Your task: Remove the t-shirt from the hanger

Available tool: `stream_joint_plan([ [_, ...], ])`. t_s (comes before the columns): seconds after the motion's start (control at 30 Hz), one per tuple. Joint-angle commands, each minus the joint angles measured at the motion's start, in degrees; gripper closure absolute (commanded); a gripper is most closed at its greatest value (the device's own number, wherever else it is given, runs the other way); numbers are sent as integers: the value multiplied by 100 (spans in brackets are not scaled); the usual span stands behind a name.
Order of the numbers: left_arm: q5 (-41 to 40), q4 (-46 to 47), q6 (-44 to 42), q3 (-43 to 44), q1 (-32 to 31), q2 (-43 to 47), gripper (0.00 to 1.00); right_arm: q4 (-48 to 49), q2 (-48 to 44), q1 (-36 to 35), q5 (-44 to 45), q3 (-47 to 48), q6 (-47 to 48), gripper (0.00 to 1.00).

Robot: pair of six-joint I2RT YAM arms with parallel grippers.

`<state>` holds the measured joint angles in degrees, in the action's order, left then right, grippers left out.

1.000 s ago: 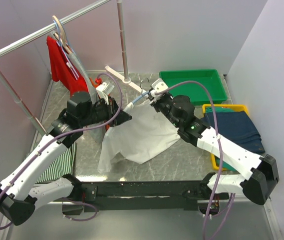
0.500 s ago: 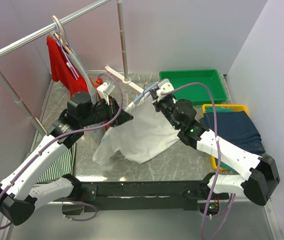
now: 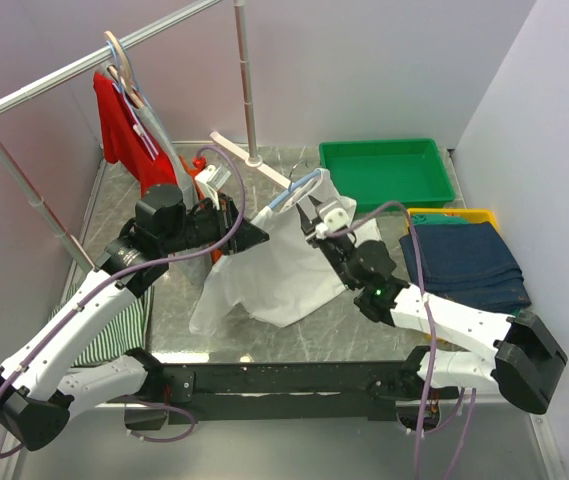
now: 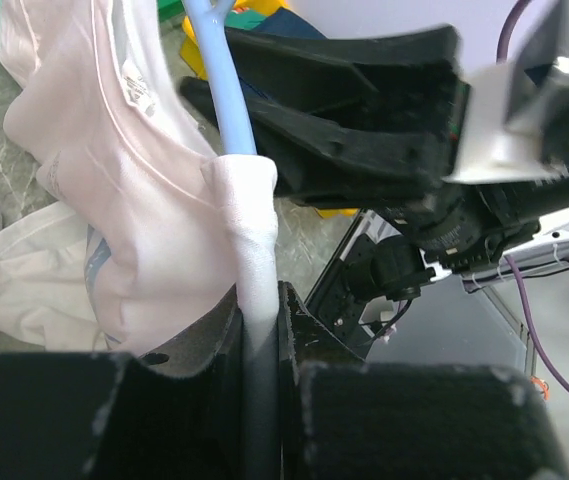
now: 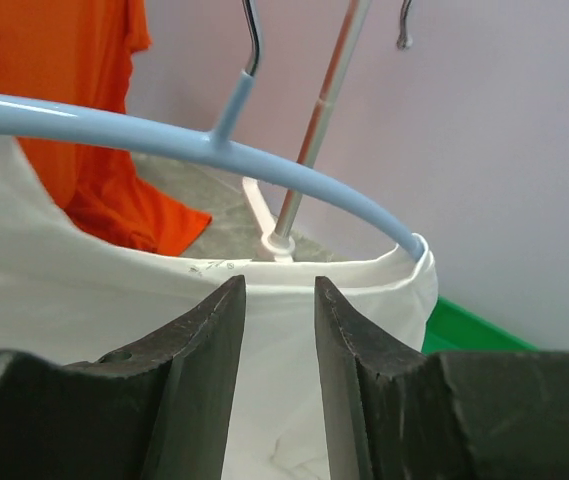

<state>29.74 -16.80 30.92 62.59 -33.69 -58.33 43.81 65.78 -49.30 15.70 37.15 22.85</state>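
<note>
**Desk:** Where is the t-shirt right now?

**Me:** I see the white t-shirt (image 3: 284, 270) just beside the green tray (image 3: 389, 172), on the tray's side that faces the left arm. It is on the pale blue hanger (image 5: 284, 165) — the collar hangs under the hanger's curve. The lower part sags onto the table (image 3: 354, 320), nearer the arm bases than the tray is.

**Desk:** And your left claw?

**Me:** My left claw (image 4: 261, 305) is clenched on one arm of the hanger, at the spot where white cloth is wrapped round it. That end is the one farther from the tray. The hanger is off the table and tilted.

**Desk:** The right one?

**Me:** My right claw (image 5: 277, 288) is released — fingers apart, with shirt cloth showing through the gap. It sits at the collar, below the blue curve, between the tray and the left claw. Whether a finger touches the cloth I cannot tell.

**Desk:** Anything else close by?

**Me:** A folded dark blue garment (image 3: 464, 260) lies in a yellow bin (image 3: 434, 213), just beside the tray on its near side.
</note>
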Motion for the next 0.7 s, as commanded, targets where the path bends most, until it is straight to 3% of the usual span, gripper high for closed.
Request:
stream_joint_plan([
  [0.0, 147, 695, 46, 61, -15, 137, 99, 1910, -329, -273, 442, -294, 667, 59],
  [0.1, 138, 687, 37, 43, -23, 120, 99, 2202, -399, -379, 478, -383, 765, 60],
  [0.47, 234, 774, 64, 25, -23, 85, 99, 647, -311, -379, 152, 258, 668, 60],
  [0.67, 269, 731, 20, 78, -23, 32, 99, -170, -232, -379, 240, 608, 747, 54],
])
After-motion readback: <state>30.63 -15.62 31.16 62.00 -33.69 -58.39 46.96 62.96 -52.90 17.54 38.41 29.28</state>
